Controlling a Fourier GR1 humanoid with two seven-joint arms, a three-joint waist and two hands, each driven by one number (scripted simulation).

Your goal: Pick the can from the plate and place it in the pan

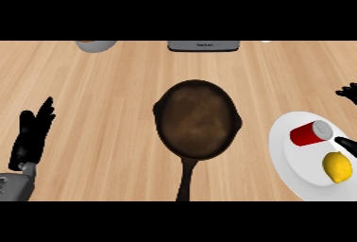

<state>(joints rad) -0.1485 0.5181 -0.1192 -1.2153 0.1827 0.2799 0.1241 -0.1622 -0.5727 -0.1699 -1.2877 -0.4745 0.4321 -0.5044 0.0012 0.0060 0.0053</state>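
Head view of the wooden counter [105,94]. At the centre you see the dark skillet [197,120], its pan bare inside and its handle running toward 6 o'clock. At 3 to 4 o'clock from it lies the white plate [293,160], partly cut by the right edge. On the plate the red can [310,133] lies on its side, its silver end turned toward 2 o'clock; a yellow lemon [337,167] sits at 5 o'clock from the can, apart from it.

Your right hand [349,92] shows only as dark fingertips at the right edge, at 1 o'clock from the can, with another fingertip just beside the can at 4 o'clock. You cannot tell whether this hand is spread or curled. Your left hand [31,134] rests at 9 o'clock, fingers straight and relaxed, holding nothing.

Along the far edge stand a grey bowl [96,45] at 11 o'clock and a grey appliance [203,46] at 12 o'clock.
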